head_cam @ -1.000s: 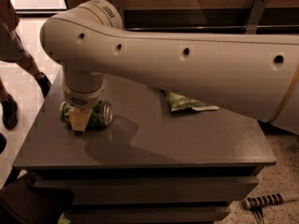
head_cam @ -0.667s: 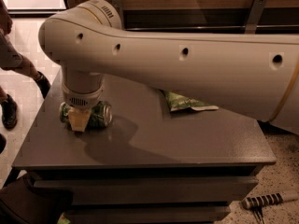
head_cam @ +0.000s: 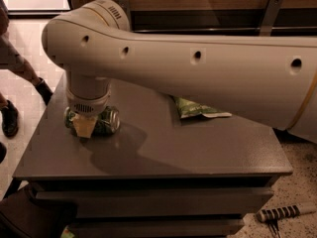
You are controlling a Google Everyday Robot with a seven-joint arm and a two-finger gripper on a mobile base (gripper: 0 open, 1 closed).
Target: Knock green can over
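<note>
The green can (head_cam: pixel 105 123) lies on its side on the grey table (head_cam: pixel 163 152) at the left, its silver top facing right. My gripper (head_cam: pixel 85 127) hangs from the big white arm at a tilt down over the can and partly covers it. A pale fingertip (head_cam: pixel 84 128) shows in front of the can's left half. Most of the rest of the can is visible below the wrist.
A flat green chip bag (head_cam: pixel 193 108) lies at the table's middle back, partly under the arm. A person's legs and shoes (head_cam: pixel 10 118) are on the tiled floor at the left. A striped tool (head_cam: pixel 285 213) lies on the floor at the lower right.
The can stays on its side under the gripper. The person at the left has shifted a leg. The arm holds about the same place.
</note>
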